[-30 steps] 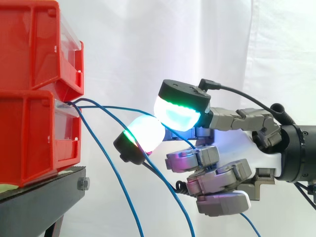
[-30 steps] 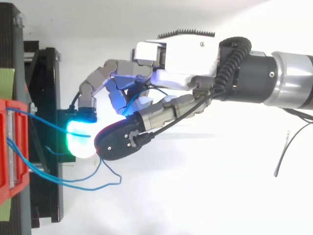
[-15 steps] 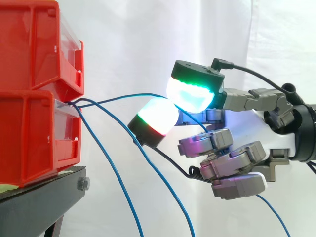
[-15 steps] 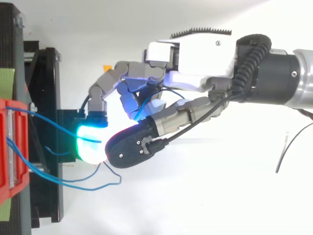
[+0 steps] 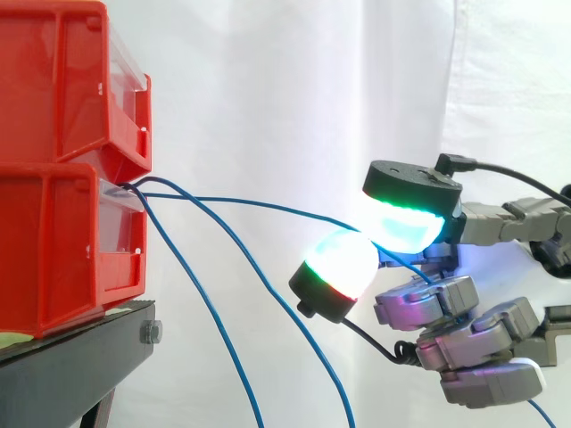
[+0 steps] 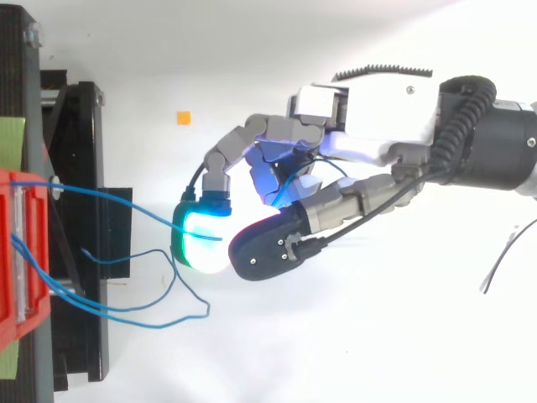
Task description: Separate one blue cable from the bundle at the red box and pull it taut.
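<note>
- Hand [image 6: 373, 109]: two glowing pads [image 5: 343, 263] are pressed together with one blue cable [image 5: 250, 204] nipped between them. The other fingers are curled in underneath and hold nothing that I can see.
- Behind the pinch, the same cable seems to loop on through the curled fingers. I can't tell whether it is trapped there too.
- From the pinch, the blue cable runs across open air to the front lip of the lower red bin [image 5: 62, 250]. It touches nothing on the way and shows only a shallow bow, so I'd call it close to taut but not quite there.
- Slack blue cables [image 5: 203, 306] leave a different spot on the bin and hang down, well clear of the held one. Separation looks done.
- Handling, as I judge it: thin, very light and limp, with no stiffness to resist the pull. The jacket looks smooth and the pads are fat and rounded, so the contact patch is small and slip through the pinch is the main risk.
- Grip point: the present mid-span hold looks right, away from the bin where the strands are closer together. Any closer in would risk catching a neighbour.
- Pull load goes straight to wherever the cable is anchored in the bin, which is hidden. Go gently as the bow comes out.
- Surroundings: upper red bin [image 5: 62, 80] stacked on the lower, both on the black stand [image 5: 80, 357], with the white curtain [image 5: 268, 89] behind.
</note>
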You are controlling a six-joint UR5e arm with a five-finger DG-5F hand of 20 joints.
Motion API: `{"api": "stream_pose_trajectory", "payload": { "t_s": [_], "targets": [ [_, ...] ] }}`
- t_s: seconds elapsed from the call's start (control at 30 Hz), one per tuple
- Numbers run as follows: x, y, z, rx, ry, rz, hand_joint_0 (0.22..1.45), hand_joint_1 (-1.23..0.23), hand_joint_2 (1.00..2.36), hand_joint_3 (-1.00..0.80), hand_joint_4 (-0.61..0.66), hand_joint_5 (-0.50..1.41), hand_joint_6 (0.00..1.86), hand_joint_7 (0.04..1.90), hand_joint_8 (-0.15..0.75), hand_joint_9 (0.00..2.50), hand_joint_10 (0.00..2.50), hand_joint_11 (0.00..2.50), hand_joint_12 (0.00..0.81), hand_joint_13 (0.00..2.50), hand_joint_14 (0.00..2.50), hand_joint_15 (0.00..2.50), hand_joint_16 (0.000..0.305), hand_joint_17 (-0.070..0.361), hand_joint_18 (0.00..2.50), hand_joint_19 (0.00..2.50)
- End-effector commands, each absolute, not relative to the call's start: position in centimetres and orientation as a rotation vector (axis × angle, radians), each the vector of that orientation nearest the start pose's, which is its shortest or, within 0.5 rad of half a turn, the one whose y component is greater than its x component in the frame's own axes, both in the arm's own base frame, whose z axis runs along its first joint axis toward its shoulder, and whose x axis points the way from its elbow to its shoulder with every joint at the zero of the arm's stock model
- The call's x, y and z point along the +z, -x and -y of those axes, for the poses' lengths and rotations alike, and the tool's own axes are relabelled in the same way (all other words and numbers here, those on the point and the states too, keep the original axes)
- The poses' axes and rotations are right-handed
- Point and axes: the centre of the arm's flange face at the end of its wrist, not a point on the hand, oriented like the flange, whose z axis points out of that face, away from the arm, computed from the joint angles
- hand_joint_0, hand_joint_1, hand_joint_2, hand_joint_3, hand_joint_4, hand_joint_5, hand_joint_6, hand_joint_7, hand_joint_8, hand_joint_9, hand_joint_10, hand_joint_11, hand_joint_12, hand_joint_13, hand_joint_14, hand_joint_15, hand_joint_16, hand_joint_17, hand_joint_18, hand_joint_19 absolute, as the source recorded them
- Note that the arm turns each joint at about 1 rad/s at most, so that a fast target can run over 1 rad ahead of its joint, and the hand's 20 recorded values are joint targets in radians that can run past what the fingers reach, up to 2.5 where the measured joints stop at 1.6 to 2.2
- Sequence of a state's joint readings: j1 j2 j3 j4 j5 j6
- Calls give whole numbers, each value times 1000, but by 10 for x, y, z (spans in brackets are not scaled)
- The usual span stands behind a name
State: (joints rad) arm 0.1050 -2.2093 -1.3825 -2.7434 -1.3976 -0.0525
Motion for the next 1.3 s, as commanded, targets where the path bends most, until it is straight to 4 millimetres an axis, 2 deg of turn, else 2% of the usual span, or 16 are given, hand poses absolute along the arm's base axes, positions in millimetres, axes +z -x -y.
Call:
{"api": "stream_pose_trajectory", "payload": {
  "t_s": [0.0,0.47,1.27],
  "targets": [
    [224,-709,73,1094,-1229,-1211,653,-771,1024,-135,-294,-160,876,888,168,448,2500,2010,374,963,2500,1224,42,95,1303,1193],
    [222,-709,67,1046,-1221,-1213,653,-766,1023,-139,-291,-158,873,898,170,456,2500,2042,373,963,2500,1206,42,96,1304,1222],
    [222,-708,69,1023,-1206,-1223,658,-764,1021,-155,-277,-159,870,904,173,455,2500,2033,378,960,2500,1193,43,97,1307,1203]
  ]
}}
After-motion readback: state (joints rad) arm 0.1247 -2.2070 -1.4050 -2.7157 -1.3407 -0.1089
